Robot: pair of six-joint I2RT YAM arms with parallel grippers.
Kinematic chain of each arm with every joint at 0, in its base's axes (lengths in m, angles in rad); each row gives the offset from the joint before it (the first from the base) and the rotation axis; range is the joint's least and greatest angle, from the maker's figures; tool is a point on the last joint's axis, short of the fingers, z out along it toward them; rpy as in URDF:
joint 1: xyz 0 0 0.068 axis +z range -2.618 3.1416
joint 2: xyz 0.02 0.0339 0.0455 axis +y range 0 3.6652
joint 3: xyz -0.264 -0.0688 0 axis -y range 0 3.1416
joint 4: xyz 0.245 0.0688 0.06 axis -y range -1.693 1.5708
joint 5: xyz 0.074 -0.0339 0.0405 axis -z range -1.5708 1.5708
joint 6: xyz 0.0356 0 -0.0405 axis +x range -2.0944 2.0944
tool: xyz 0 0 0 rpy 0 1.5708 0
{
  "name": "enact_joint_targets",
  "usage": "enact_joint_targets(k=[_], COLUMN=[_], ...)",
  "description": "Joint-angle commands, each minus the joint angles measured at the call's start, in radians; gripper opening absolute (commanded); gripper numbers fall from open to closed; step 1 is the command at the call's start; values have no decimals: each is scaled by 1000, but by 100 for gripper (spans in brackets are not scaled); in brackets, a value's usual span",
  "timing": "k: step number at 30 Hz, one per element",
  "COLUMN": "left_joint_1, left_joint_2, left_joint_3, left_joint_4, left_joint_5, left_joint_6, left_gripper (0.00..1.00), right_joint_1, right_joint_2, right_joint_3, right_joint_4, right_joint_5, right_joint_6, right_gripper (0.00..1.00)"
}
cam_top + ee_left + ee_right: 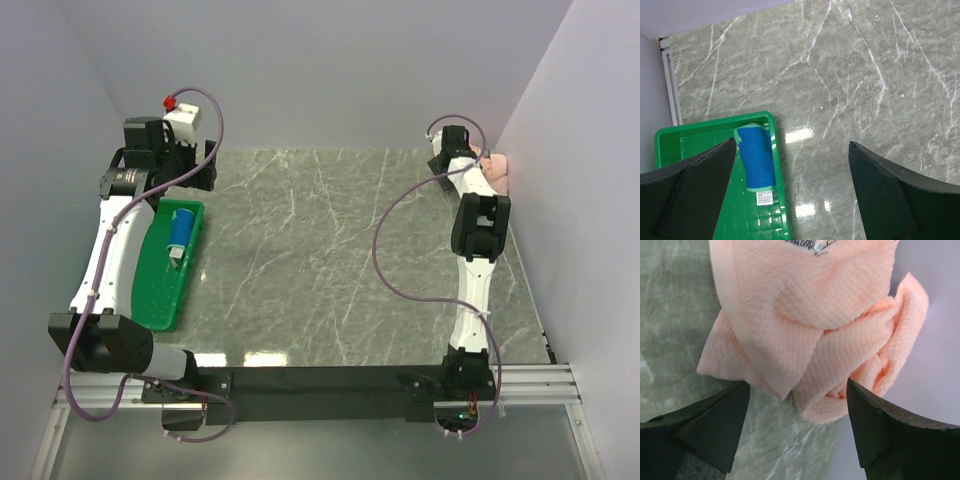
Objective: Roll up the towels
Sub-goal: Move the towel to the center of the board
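A crumpled peach towel (810, 330) lies at the table's far right edge against the wall; it shows as a small pink patch in the top view (496, 168). My right gripper (797, 405) is open, its fingers on either side of the towel's near end, just short of it. A rolled blue towel (756, 157) with a white label lies in the green tray (695, 137); it also shows in the top view (181, 228). My left gripper (790, 165) is open and empty, raised above the tray's right edge.
The green tray (150, 290) lies along the table's left side. Grey walls close in the left, back and right of the marble table (320, 250). My right arm (478, 240) stretches along the right wall.
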State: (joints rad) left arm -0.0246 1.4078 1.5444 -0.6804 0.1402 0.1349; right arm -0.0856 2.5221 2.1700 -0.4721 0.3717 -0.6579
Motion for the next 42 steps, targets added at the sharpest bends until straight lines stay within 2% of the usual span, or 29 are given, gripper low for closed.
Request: enact_joint_targets(k=[1, 2, 5, 7, 8, 9, 12, 14, 18, 23, 27, 31, 35, 39, 40, 42], left_joint_1=[-3, -3, -5, -5, -5, -5, -5, -3, 9, 18, 63, 124, 140, 138, 131, 109], left_joint_2=[-10, -3, 2, 0, -4, -4, -1, 6, -15, -35, -29, -40, -36, -50, -49, -52], left_joint_3=[8, 14, 20, 16, 7, 0, -7, -12, -44, -86, -86, -102, -119, -182, -207, -237], left_joint_4=[-19, -25, -42, -44, -45, -45, -60, -77, -76, -42, -47, -25, -60, -87, -94, -119], left_joint_5=[-14, -16, -22, -33, -42, -48, -86, -82, 36, 159, 258, 321, 352, 418, 458, 482], left_joint_6=[-15, -17, -8, -3, 3, 6, -11, -18, -18, -58, -90, -113, -74, 0, 35, 78], left_gripper=[99, 99, 100, 100, 100, 99, 100, 99, 99, 99, 99, 99, 100, 98, 95, 92], right_joint_1=[-2, -2, -2, 0, 3, 4, 24, 40, 116, 289, 403, 487, 579, 702, 713, 716], right_joint_2=[61, 78, 96, 95, 87, 84, 57, -36, -256, -501, -592, -658, -736, -853, -887, -908], right_joint_3=[51, 69, 83, 88, 67, 59, 48, 5, -216, -471, -535, -556, -674, -855, -884, -943], right_joint_4=[29, 27, 26, 23, 33, 42, 0, -34, -105, -180, -269, -391, -425, -356, -337, -330], right_joint_5=[32, 35, 35, 18, 21, 32, 9, -29, -221, -321, -427, -634, -877, -938, -941, -970], right_joint_6=[-43, -49, -60, -68, -75, -94, -95, -79, -28, -2, 99, 204, 263, 288, 291, 300], right_gripper=[81, 78, 56, 36, 21, 0, 0, 0, 0, 0, 0, 0, 0, 0, 0, 9])
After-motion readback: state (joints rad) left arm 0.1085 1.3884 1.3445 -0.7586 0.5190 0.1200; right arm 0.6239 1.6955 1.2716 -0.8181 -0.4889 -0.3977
